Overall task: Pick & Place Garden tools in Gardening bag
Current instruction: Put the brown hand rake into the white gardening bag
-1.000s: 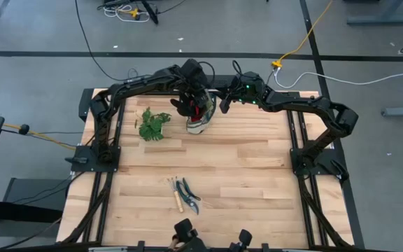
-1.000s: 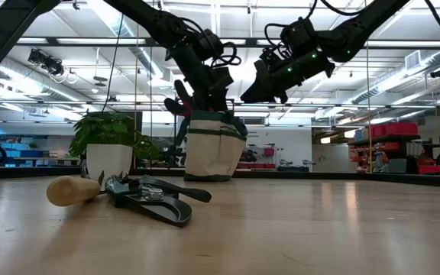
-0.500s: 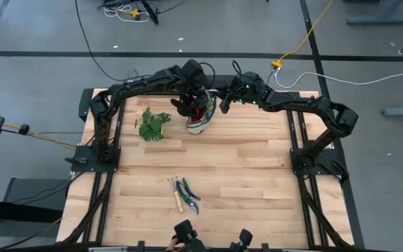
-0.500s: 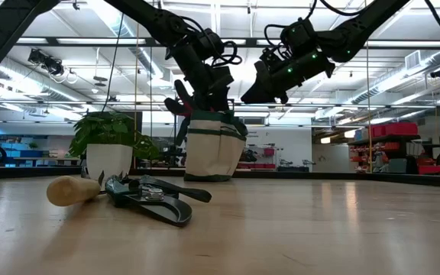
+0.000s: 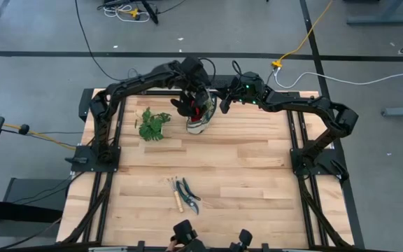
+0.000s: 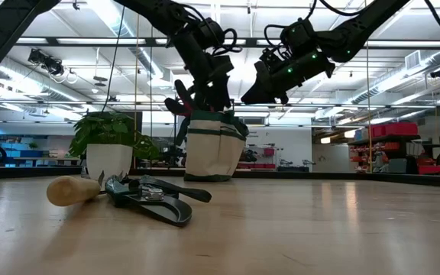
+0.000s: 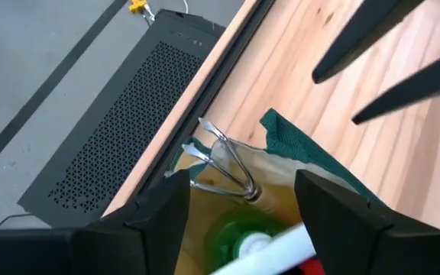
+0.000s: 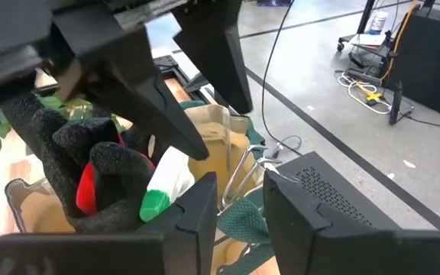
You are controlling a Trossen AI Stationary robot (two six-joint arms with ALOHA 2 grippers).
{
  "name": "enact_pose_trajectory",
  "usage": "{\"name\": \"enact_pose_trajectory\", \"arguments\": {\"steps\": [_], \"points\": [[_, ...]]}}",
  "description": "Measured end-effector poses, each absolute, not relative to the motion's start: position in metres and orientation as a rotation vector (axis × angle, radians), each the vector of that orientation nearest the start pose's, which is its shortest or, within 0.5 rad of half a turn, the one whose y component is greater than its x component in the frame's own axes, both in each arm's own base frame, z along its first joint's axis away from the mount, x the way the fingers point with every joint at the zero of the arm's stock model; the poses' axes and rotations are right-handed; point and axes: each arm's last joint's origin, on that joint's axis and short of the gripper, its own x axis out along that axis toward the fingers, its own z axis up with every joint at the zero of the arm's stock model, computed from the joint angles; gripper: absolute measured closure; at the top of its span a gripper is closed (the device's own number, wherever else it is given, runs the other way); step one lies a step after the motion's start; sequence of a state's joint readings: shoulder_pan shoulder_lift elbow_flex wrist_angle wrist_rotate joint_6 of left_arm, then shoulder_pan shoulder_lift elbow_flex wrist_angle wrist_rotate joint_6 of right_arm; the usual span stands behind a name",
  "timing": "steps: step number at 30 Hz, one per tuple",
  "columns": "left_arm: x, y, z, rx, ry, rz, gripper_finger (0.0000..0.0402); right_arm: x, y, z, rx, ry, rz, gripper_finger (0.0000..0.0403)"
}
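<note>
The beige gardening bag (image 5: 200,123) (image 6: 212,149) stands upright on its base at the table's far middle. A red-and-black glove (image 8: 90,176) sticks out of it, and a green spool (image 7: 243,237) and a mini rake's metal tines (image 7: 224,164) lie inside. My left gripper (image 5: 195,102) (image 7: 243,183) hangs open just above the bag's mouth, holding nothing. My right gripper (image 5: 223,105) (image 8: 243,191) is at the bag's right rim. Pruning shears (image 5: 187,192) (image 6: 155,200) and a wooden-handled tool (image 6: 73,189) lie near the front edge. My right gripper has nothing between its two fingers, just short of the bag's green trim (image 8: 241,216) at the rim on the bag's right side. It comes slanting down from the table's right. The bag stays upright on the table. How far back the cloth reaches does not show.
A leafy plant stands left of the bag; the low view shows its white pot (image 6: 109,149). Bare wood stretches across the table's middle and right. A camera mount (image 5: 187,234) sits at the front edge.
My left gripper has risen a little, straight up from the bag's mouth. The bag and the things in it have kept still.
</note>
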State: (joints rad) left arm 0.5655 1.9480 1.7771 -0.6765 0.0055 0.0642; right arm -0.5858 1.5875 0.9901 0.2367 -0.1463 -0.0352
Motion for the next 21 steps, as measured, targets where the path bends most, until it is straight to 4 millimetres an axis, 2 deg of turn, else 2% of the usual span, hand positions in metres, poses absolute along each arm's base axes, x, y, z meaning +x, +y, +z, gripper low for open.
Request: {"name": "enact_pose_trajectory", "arguments": {"steps": [6,14,21], "points": [[0.360,0.228,0.302,-0.184,0.919,0.480,0.0159,0.294,-0.189,0.243,0.129,0.365,-0.394,0.0295],[0.353,0.225,0.313,-0.176,0.987,0.456,0.0159,0.302,-0.170,0.239,0.190,0.394,-0.140,0.0295],[0.340,0.212,0.318,-0.248,1.067,0.343,0.0159,0.307,-0.155,0.234,0.179,0.458,-0.139,0.0295]]}}
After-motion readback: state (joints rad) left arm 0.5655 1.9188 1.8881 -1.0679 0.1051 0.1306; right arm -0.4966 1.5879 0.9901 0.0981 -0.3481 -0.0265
